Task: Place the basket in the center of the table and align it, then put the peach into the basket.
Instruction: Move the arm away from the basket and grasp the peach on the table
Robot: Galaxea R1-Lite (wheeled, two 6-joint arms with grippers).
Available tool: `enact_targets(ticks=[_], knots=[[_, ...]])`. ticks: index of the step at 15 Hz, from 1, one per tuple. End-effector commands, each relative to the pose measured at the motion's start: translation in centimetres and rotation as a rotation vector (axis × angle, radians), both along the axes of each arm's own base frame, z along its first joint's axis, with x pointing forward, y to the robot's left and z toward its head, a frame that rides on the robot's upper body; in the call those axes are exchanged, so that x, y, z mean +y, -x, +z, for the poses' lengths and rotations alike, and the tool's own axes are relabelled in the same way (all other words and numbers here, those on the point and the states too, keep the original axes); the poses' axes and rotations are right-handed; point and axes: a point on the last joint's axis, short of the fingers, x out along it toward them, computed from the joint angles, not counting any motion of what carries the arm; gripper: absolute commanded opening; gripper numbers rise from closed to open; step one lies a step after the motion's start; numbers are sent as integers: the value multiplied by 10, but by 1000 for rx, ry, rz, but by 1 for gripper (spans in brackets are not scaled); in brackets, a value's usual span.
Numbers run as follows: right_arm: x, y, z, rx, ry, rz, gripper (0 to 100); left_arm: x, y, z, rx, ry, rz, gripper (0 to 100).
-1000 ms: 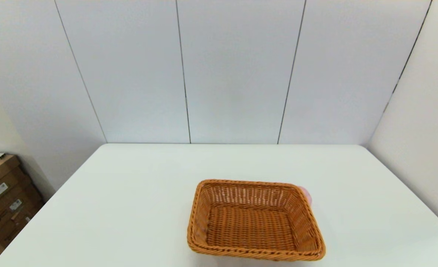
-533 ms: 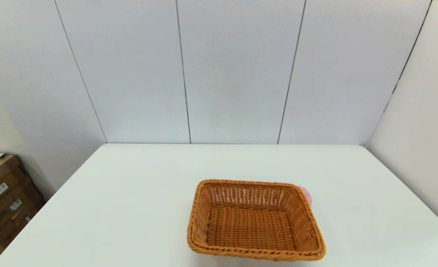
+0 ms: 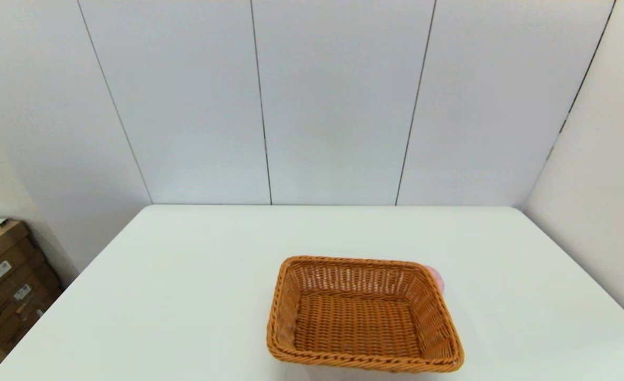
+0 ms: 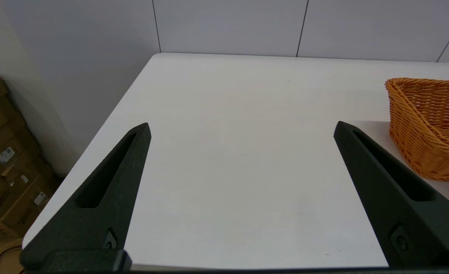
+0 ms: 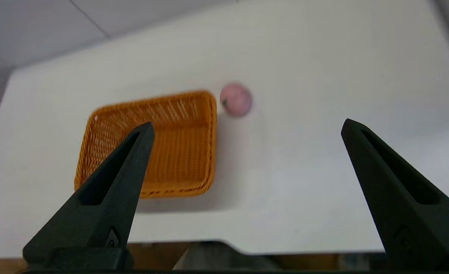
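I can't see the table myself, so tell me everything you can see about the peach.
The peach is a small, round, pink toy with a dark green mark on one side. It sits on the white table, just outside the wicker basket, at the far corner on the robot's right. From the head view the basket rim hides most of it. Neither gripper touches it.

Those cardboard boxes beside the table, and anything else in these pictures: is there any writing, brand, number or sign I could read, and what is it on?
Cardboard boxes: small white stickers with dark marks, too small to read.
Basket: no text.
Peach: no text, only a small dark mark.
Table: no text.
Left gripper and right gripper: no readable markings.
So nothing can be read here.
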Motion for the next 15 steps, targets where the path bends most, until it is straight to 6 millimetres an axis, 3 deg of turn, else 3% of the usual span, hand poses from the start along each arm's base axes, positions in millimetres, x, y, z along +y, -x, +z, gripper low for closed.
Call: enact_targets(ticks=[1, 7, 12, 15], knots=[[28, -114, -35, 363, -63, -38, 100, 0, 0, 0, -1, 1, 1, 100], [36, -195, -84, 570, -211, -197, 100, 0, 0, 0, -1, 2, 1, 100], [39, -231, -114, 641, -238, -301, 100, 0, 0, 0, -1, 1, -1, 100], [47, -242, -136, 680, -173, -342, 100, 0, 0, 0, -1, 2, 1, 100]])
